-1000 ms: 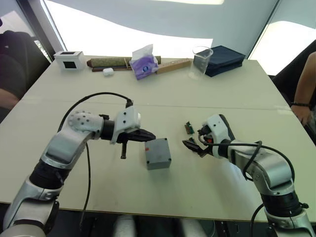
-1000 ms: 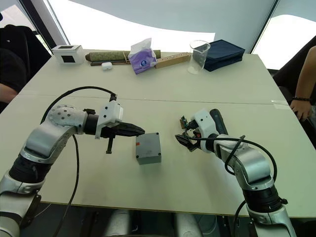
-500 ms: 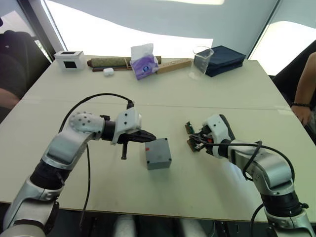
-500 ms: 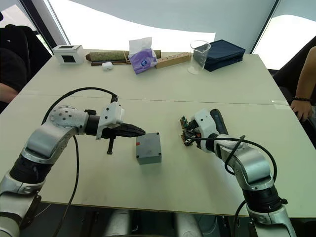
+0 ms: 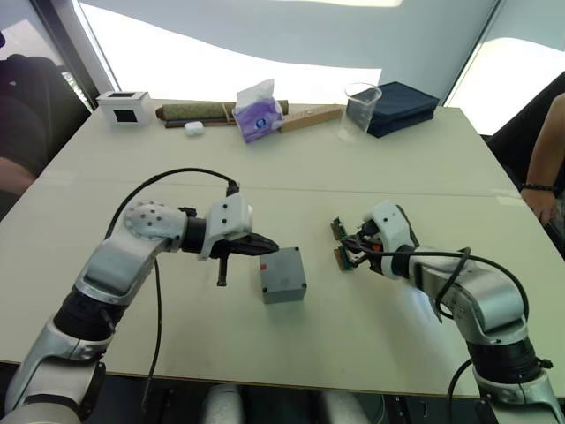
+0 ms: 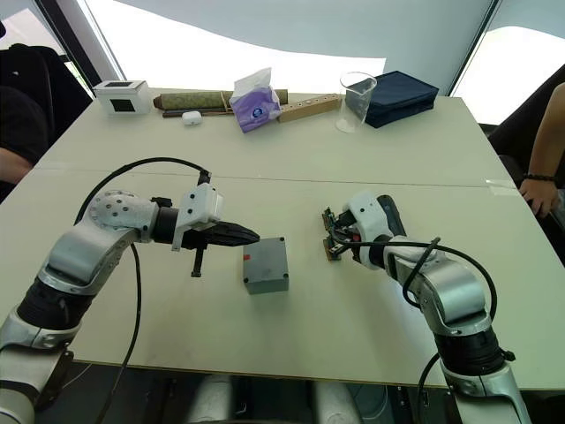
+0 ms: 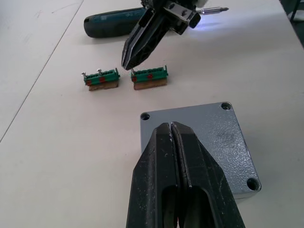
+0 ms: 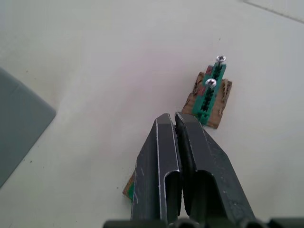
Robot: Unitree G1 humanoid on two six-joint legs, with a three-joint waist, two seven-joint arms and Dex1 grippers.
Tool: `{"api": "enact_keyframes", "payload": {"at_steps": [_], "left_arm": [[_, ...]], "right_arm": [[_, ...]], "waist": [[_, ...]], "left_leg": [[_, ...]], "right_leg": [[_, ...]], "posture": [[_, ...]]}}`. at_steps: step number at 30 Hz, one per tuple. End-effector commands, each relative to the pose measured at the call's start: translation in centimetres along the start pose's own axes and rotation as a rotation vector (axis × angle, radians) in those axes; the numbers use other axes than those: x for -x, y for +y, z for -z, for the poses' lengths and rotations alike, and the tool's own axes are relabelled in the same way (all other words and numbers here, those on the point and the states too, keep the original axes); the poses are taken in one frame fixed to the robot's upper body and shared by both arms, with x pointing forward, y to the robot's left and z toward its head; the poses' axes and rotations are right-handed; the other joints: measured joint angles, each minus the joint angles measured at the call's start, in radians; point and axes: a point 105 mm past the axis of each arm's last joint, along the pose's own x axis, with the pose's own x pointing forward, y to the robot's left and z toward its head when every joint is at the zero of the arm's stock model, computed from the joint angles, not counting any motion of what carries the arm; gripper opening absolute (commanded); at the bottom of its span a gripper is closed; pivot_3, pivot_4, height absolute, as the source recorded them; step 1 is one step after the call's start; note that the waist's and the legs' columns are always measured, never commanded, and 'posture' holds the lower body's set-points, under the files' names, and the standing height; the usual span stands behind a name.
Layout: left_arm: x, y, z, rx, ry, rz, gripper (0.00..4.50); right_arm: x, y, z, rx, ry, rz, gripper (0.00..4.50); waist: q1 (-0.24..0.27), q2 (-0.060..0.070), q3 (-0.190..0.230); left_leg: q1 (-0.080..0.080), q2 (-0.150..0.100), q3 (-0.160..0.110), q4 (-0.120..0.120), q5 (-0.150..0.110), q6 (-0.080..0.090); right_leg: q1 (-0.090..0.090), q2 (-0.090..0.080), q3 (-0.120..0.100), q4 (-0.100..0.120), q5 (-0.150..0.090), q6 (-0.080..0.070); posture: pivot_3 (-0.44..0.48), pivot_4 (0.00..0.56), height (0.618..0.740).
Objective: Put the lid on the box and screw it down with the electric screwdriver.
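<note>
The box (image 5: 282, 275) sits on the worktop (image 5: 291, 168) with its lid (image 7: 204, 142) already on, corner holes showing. My left fingers (image 7: 172, 130) are pressed together, holding nothing, hovering just over the lid's far-left corner. My right fingers (image 8: 173, 126) are closed too and empty, tips down beside the two green boards (image 7: 126, 78) to the box's right (a couple of screws stand in one). The screwdriver (image 7: 121, 21) lies just beyond those boards, further from the box, its tip light on. It looks rigid, smooth and light, likely to roll; I'd grip it mid-barrel, across the cylinder, clear of the bit. The box seems stiff and light, so it may slide under pressure.
</note>
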Motion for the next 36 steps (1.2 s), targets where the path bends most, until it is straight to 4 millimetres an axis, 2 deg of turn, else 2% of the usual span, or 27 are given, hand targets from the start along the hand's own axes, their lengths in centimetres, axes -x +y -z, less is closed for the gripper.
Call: {"api": "enact_keyframes", "payload": {"at_steps": [1,6,10,13,15,21,36], "left_arm": [[0.4,0.1,-0.6,-0.030,-0.009,-0.018,0.00],[0.7,0.2,-0.3,-0.021,-0.001,-0.034,0.00],[1.4,0.2,0.1,-0.002,0.010,-0.056,0.00],[1.8,-0.1,0.4,0.010,0.021,-0.063,0.00],[2.1,-0.2,0.6,0.021,0.027,-0.071,0.00],[2.4,-0.4,0.9,0.036,0.039,-0.096,0.00],[2.1,-0.9,0.6,0.054,0.023,-0.103,0.00]], "right_arm": [[1.3,0.2,-2.5,0.047,-0.068,-0.008,0.07],[2.1,1.6,-4.3,0.099,-0.092,-0.065,0.07],[2.4,4.6,-6.7,0.158,-0.140,-0.181,0.07],[2.3,6.2,-7.4,0.185,-0.149,-0.240,0.07],[2.0,7.3,-7.3,0.210,-0.143,-0.275,0.07],[0.5,8.6,-6.2,0.244,-0.097,-0.320,0.07],[-0.9,8.2,-5.1,0.259,-0.069,-0.310,0.07]], "waist": [[-0.001,0.000,0.000],[-0.002,0.000,0.000],[-0.003,0.000,0.000],[-0.004,0.000,0.000],[-0.003,0.000,0.000],[-0.001,0.000,0.000],[-0.002,0.000,0.000]], "left_leg": [[0.000,0.000,0.000,0.000,0.000,0.000],[0.000,0.000,0.000,0.000,0.000,0.000],[0.000,0.000,0.000,0.000,0.000,0.000],[0.000,0.000,0.000,0.000,0.000,0.000],[0.000,0.000,0.000,0.000,0.000,0.000],[0.000,0.000,0.000,0.000,0.000,0.000],[0.000,0.000,0.000,0.000,0.000,0.000]], "right_leg": [[0.000,0.000,0.000,0.000,0.000,0.000],[0.000,0.000,0.000,0.000,0.000,0.000],[0.000,0.000,0.000,0.000,0.000,0.000],[0.000,0.000,0.000,0.000,0.000,0.000],[0.000,0.000,0.000,0.000,0.000,0.000],[0.000,-0.001,0.000,0.000,0.000,0.000],[-0.001,0.000,0.000,0.000,0.000,0.000]], "posture": [[0.000,0.150,0.721],[0.000,0.150,0.721],[0.000,0.150,0.721],[0.000,0.150,0.721],[0.000,0.150,0.721],[0.000,0.150,0.721],[0.000,0.150,0.721]]}}
